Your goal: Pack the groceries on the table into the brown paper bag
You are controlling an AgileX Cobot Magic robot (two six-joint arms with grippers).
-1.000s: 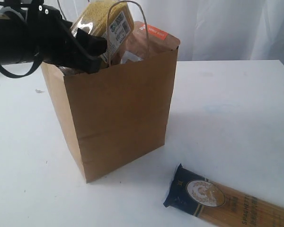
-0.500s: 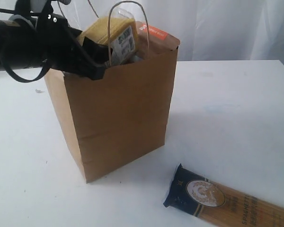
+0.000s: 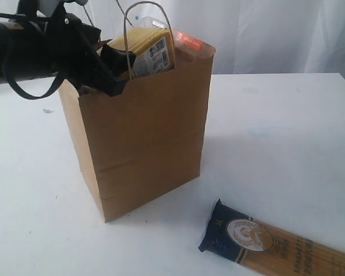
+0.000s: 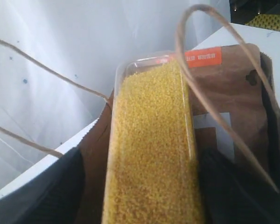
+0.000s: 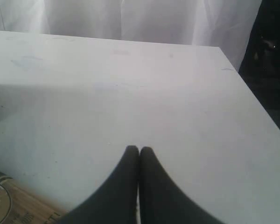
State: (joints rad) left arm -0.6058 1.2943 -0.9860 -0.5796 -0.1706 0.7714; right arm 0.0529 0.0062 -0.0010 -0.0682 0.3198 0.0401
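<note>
We see a white curtain (image 3: 276,34) hanging across the back of the scene in the exterior view, falling in soft vertical folds. In the left wrist view the white fabric carries a few small blue specks (image 4: 24,80). In the right wrist view a dark area (image 5: 270,56) lies beside the curtain's edge, with a faint glint in it; we cannot tell what it is. In the left wrist view a yellow patch (image 4: 268,21) sits in a dark corner, too blurred to name.

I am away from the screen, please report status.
Left gripper opening around grain bottle, inside bag mouth. Right gripper shut, empty, over table. Spaghetti pack on table. Pouch beside bottle.
</note>
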